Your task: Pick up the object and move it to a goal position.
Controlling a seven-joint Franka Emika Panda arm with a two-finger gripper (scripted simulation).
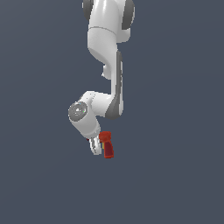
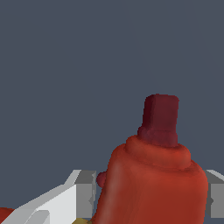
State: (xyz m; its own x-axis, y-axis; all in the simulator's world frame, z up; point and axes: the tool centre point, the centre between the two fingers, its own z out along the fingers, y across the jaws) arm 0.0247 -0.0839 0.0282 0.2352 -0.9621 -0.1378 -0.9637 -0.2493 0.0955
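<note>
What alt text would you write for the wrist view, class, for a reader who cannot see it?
A red power drill fills the lower part of the frame, its dark nose tip pointing away from the camera, with a pale end effector finger on either side. Behind is plain grey-blue background.

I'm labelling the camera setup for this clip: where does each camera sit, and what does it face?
Exterior view: off the arm, facing the white Panda arm against plain grey; its gripper reaches down beside the red drill.
Wrist view: on the wrist, looking along the gripper; the drill fills the foreground between two pale fingers.
Shared: drill and gripper. Whether the fingers clamp it is unclear.
</note>
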